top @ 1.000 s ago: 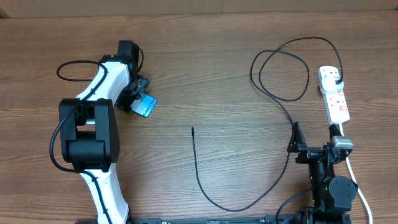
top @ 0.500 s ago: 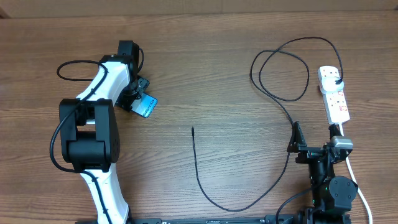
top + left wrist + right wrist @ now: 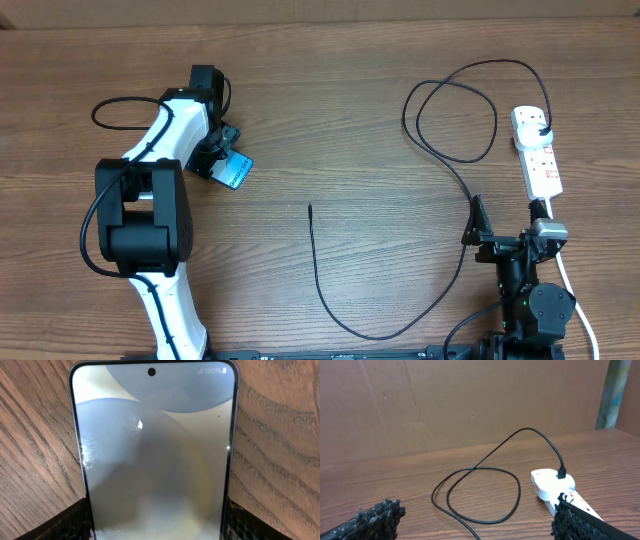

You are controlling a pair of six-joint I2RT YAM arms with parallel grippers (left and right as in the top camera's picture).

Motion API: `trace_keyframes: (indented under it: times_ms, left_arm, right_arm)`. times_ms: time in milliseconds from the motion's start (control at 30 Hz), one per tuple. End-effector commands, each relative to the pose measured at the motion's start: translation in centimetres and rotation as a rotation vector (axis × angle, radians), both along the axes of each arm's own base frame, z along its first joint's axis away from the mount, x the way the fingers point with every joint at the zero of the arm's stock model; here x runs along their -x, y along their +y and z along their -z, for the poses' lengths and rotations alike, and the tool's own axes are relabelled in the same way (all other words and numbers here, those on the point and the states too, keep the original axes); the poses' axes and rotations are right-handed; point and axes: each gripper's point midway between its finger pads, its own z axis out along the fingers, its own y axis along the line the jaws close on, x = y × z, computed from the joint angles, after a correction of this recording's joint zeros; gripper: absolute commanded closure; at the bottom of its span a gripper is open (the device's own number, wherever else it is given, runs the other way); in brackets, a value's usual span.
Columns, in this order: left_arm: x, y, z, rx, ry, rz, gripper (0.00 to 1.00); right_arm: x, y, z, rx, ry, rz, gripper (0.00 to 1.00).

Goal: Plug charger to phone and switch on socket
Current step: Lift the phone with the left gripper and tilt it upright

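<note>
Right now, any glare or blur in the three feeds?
Overhead: even light, sharp, no glare on the table. Left wrist: phone fills the frame, a small glare spot and a dark reflection on its screen. Right wrist: cable and power strip sharp, jaws at the bottom corners blurred.

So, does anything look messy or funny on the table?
Nothing is broken or spilled. The charger sprawls in loose loops across the table, its small tip lying apart from the phone in the left gripper. The phone's screen shows pale smudgy marks, maybe glare.
</note>
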Motion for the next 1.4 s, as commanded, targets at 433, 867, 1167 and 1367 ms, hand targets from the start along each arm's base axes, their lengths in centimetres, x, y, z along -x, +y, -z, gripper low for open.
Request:
trace_keyframes:
  times_ms: [433, 867, 1167, 1367]
  left_arm:
    - [2.2, -0.8, 4.3, 0.062, 0.112, -0.002, 0.91]
    - [2.4, -0.8, 4.2, 0.060, 0.124, 0.017, 0.96]
    - [1.4, -0.8, 2.1, 0.060, 0.123, 0.017, 0.96]
    - [0.3, -0.9, 0.1, 0.060, 0.107, 0.017, 0.96]
  right_arm:
    - [0.0, 0.0, 0.2, -0.001, -0.003, 0.001, 0.00]
    - [0.0, 0.0, 0.2, -0.001, -0.003, 0.001, 0.00]
    - [0.0, 0.0, 0.2, -0.001, -0.003, 0.001, 0.00]
    - [0.0, 0.0, 0.2, -0.001, -0.003, 0.001, 0.00]
